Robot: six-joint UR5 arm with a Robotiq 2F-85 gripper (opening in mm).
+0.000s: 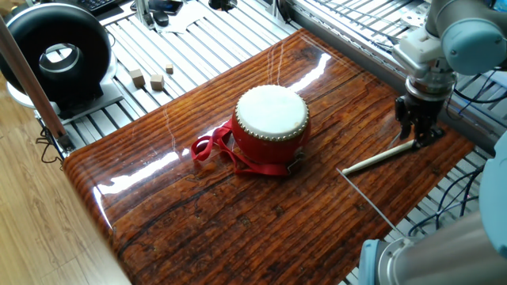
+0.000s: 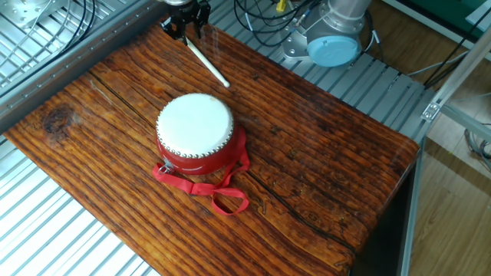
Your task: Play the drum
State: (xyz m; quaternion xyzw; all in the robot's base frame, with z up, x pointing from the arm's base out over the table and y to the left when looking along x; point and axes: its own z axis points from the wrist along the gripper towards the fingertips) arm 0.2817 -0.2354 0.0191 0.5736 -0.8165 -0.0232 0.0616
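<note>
The drum [image 1: 271, 120] is a squat red barrel with an off-white skin head, a studded rim and a red ribbon strap [image 1: 212, 148]. It stands upright at the middle of the wooden table [image 1: 238, 206] and also shows in the other fixed view [image 2: 195, 132]. A pale wooden drumstick [image 1: 376, 158] lies flat on the table to the drum's right; it shows in the other view [image 2: 209, 64] too. My gripper [image 1: 418, 139] is low over the stick's far end, fingers apart on either side of it. It is well clear of the drum.
A black ring-shaped device [image 1: 55, 55] stands off the table at the back left, with small wooden blocks [image 1: 150, 77] near it. Metal rails [image 2: 54, 46] run along the table's far side. The arm's base [image 2: 337, 34] sits beyond the table edge.
</note>
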